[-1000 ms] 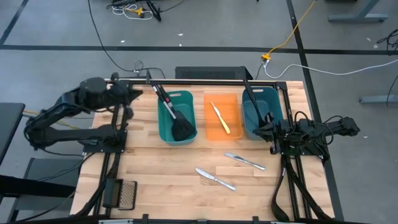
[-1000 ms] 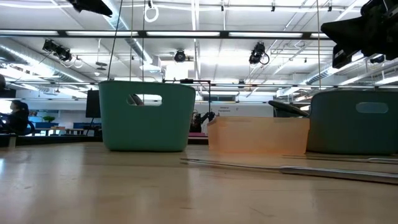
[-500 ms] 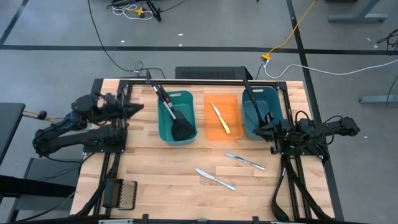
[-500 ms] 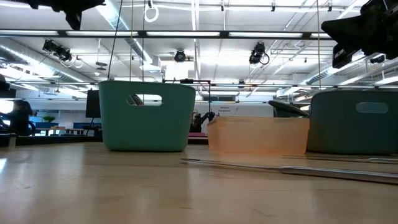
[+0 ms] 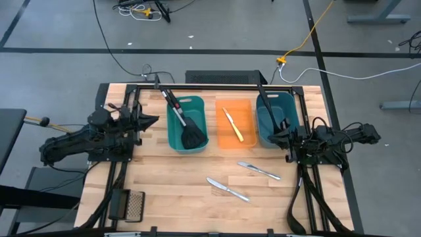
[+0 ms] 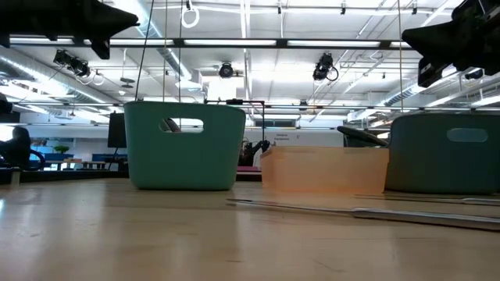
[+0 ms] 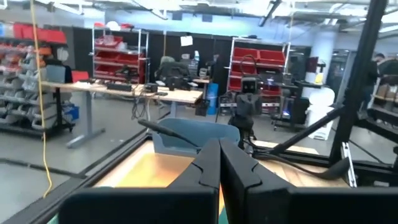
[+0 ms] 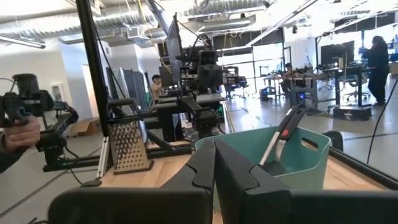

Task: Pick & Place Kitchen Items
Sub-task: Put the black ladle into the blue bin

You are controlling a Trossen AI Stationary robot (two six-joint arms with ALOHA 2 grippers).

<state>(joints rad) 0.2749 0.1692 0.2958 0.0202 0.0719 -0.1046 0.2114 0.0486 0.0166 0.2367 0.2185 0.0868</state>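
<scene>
My left claw (image 5: 152,120), fingers pressed together, hovers just beside the teal bin (image 5: 188,124) holding a black spatula (image 5: 184,122). My right claw (image 5: 275,137), also closed and empty, sits at the other teal bin (image 5: 274,117); two silver knives (image 5: 228,189) lie on the counter (image 5: 171,178) nearby, the yellow-handled knife (image 5: 231,124) in the orange bin (image 5: 236,124).

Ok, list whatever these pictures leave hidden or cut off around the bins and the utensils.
- Right teal bin, high view: its dark utensil blends with the bin's inside; its type is unclear.
- Left teal bin, low view: the wall hides the black spatula inside.
- Orange bin, low view: the yellow-handled knife cannot be seen.
- Two table knives, low view: flat streaks only, ends cut off by the right edge.
</scene>
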